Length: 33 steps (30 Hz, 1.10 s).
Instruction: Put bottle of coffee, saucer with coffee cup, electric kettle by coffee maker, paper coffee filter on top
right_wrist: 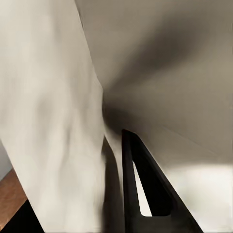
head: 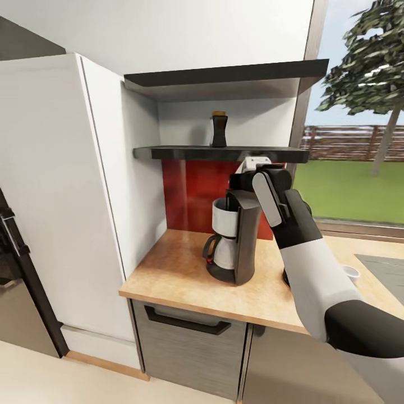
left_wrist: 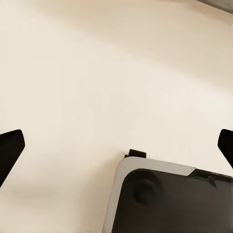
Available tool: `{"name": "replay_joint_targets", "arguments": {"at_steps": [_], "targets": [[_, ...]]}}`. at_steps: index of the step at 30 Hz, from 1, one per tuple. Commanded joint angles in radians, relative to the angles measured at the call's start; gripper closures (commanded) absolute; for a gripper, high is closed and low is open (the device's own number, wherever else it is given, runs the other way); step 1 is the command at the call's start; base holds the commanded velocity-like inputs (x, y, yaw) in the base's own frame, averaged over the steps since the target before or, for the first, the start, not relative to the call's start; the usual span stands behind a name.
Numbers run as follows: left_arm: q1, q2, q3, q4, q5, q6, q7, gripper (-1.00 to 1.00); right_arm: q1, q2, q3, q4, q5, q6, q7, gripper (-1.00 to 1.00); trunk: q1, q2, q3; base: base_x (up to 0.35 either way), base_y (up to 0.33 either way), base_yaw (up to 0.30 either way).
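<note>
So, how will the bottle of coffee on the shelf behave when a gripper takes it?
The bottle of coffee stands tall and narrow on the kitchen shelf, so a sideways push would probably tip it. It looks rigid, and its dark surface may be slippery. Its waisted shape might help a gripper hold it.

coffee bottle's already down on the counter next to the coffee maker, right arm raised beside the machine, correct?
Not quite. In the head view the bottle of coffee stands on the kitchen shelf, above the coffee maker, not on the kitchen countertop. The rest holds: the right arm is raised beside the machine.
</note>
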Motion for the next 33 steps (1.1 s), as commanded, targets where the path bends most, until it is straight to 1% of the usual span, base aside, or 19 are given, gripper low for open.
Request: {"name": "replay_joint_targets", "arguments": {"at_steps": [1,19,30,33], "targets": [[0.001,0.000,0.003,-0.001,-0.001,-0.001,0.001,-1.00,0.000,0.000,0.001,0.000,-0.011,0.008,-0.011,1.00,0.000,-0.001,0.000,0.000,0.000,0.000],[0.001,-0.001,0.002,-0.001,-0.001,-0.001,0.000,-1.00,0.001,-0.002,0.001,0.001,-0.010,0.018,-0.011,1.00,0.000,-0.001,0.000,0.031,0.022,0.000],[0.001,-0.001,0.002,-0.001,-0.001,-0.001,0.000,-1.00,0.002,-0.002,0.001,0.000,-0.010,0.023,-0.011,1.00,0.000,-0.001,0.000,0.000,0.270,-0.002],[0.000,-0.001,0.002,-0.001,-0.001,-0.001,0.000,-1.00,0.003,-0.002,0.001,0.000,-0.010,0.023,-0.011,1.00,0.000,-0.001,-0.002,0.000,0.308,-0.133]]}}
